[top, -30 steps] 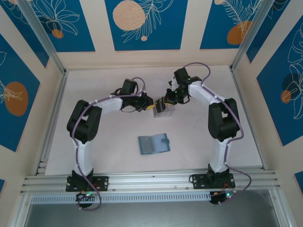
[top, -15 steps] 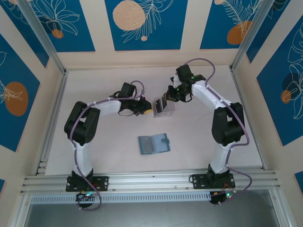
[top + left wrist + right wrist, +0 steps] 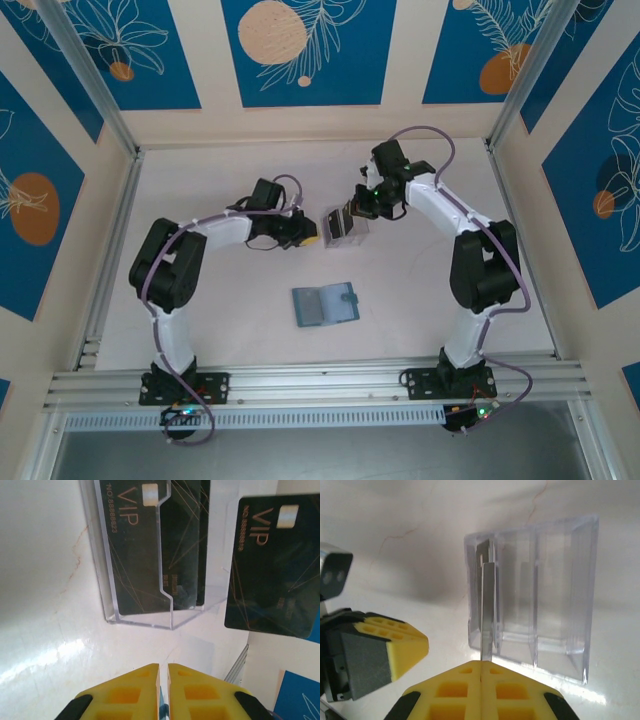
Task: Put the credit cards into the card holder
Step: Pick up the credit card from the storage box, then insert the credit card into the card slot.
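Right fingers (image 3: 450, 680) clamp one credit card (image 3: 488, 610) edge-on by the clear box (image 3: 555, 595), likely bound for the open card holder (image 3: 325, 304) lying mid-frame; left fingers (image 3: 130, 685), nearly together and empty, hover beside the box.

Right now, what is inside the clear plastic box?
Dark VIP cards stand in one end compartment of the clear box; they overlap, so their number is hidden.

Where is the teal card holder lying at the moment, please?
In the top view the card holder lies open on the table near its middle, apart from the clear box and on that box's near side.
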`<state>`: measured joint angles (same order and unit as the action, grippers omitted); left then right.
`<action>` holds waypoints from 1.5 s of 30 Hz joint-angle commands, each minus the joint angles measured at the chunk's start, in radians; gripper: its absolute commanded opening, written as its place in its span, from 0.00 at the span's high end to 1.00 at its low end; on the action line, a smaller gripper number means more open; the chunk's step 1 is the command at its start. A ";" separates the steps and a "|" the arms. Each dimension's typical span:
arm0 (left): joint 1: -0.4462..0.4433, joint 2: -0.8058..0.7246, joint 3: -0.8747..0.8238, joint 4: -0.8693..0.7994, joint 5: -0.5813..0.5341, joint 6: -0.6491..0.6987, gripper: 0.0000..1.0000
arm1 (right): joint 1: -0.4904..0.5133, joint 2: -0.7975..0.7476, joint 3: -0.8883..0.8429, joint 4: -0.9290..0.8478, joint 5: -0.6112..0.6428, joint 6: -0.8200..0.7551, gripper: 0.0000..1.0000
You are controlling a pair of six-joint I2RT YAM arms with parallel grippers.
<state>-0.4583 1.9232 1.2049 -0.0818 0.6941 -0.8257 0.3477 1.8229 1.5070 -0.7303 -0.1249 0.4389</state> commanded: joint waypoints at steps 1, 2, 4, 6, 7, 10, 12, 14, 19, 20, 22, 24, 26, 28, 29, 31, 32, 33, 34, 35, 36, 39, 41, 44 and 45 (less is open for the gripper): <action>0.003 -0.076 -0.039 -0.058 -0.025 0.068 0.87 | 0.049 -0.092 -0.043 -0.017 0.009 0.020 1.00; 0.000 -0.092 -0.055 -0.073 -0.031 0.084 0.87 | 0.062 -0.110 -0.060 -0.015 0.011 0.024 1.00; -0.008 -0.123 -0.080 -0.112 -0.040 0.122 0.87 | 0.093 -0.147 -0.096 -0.011 0.013 0.034 1.00; -0.019 -0.152 -0.108 -0.151 -0.059 0.159 0.87 | 0.123 -0.186 -0.130 -0.007 0.018 0.047 1.00; -0.024 -0.169 -0.125 -0.162 -0.068 0.171 0.87 | 0.140 -0.204 -0.147 -0.003 0.024 0.054 1.00; -0.046 -0.216 -0.190 -0.185 -0.097 0.196 0.86 | 0.199 -0.255 -0.214 0.003 0.048 0.083 1.00; -0.061 -0.247 -0.234 -0.179 -0.112 0.194 0.86 | 0.244 -0.284 -0.264 0.015 0.060 0.109 1.00; -0.081 -0.273 -0.269 -0.173 -0.120 0.191 0.86 | 0.290 -0.307 -0.313 0.020 0.076 0.133 1.00; -0.153 -0.303 -0.320 -0.179 -0.160 0.189 0.86 | 0.388 -0.346 -0.414 0.045 0.125 0.205 1.00; -0.166 -0.310 -0.328 -0.180 -0.170 0.188 0.86 | 0.409 -0.349 -0.429 0.049 0.139 0.218 1.00; -0.191 -0.322 -0.338 -0.185 -0.192 0.183 0.85 | 0.428 -0.351 -0.450 0.053 0.160 0.238 1.00; -0.217 -0.324 -0.341 -0.192 -0.217 0.184 0.86 | 0.445 -0.352 -0.475 0.068 0.165 0.256 1.00; -0.230 -0.319 -0.343 -0.199 -0.232 0.186 0.86 | 0.454 -0.350 -0.492 0.080 0.176 0.269 1.00; -0.238 -0.316 -0.352 -0.198 -0.245 0.185 0.86 | 0.460 -0.343 -0.506 0.094 0.182 0.283 1.00; -0.239 -0.314 -0.356 -0.200 -0.252 0.187 0.86 | 0.461 -0.340 -0.513 0.099 0.182 0.286 1.00; -0.242 -0.308 -0.365 -0.199 -0.262 0.191 0.86 | 0.464 -0.331 -0.522 0.113 0.182 0.293 1.00; -0.243 -0.304 -0.370 -0.200 -0.264 0.192 0.86 | 0.465 -0.326 -0.522 0.117 0.183 0.297 1.00; -0.245 -0.301 -0.376 -0.200 -0.265 0.194 0.86 | 0.467 -0.319 -0.521 0.121 0.182 0.299 1.00; -0.246 -0.298 -0.381 -0.198 -0.266 0.195 0.86 | 0.467 -0.316 -0.519 0.123 0.183 0.302 1.00; -0.246 -0.296 -0.386 -0.194 -0.268 0.195 0.86 | 0.468 -0.313 -0.515 0.124 0.183 0.302 1.00; -0.249 -0.293 -0.390 -0.191 -0.269 0.196 0.86 | 0.468 -0.309 -0.512 0.126 0.183 0.302 1.00; -0.251 -0.291 -0.398 -0.199 -0.282 0.201 0.86 | 0.471 -0.298 -0.504 0.129 0.185 0.304 1.00; -0.253 -0.289 -0.401 -0.204 -0.292 0.206 0.86 | 0.474 -0.288 -0.503 0.133 0.182 0.305 1.00; -0.253 -0.288 -0.407 -0.206 -0.297 0.210 0.86 | 0.482 -0.277 -0.504 0.141 0.182 0.311 1.00; -0.253 -0.287 -0.409 -0.207 -0.299 0.212 0.86 | 0.484 -0.275 -0.505 0.143 0.180 0.314 1.00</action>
<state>-0.7017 1.6260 0.8162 -0.2554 0.4164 -0.6434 0.8192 1.5349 0.9962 -0.5941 0.0502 0.7288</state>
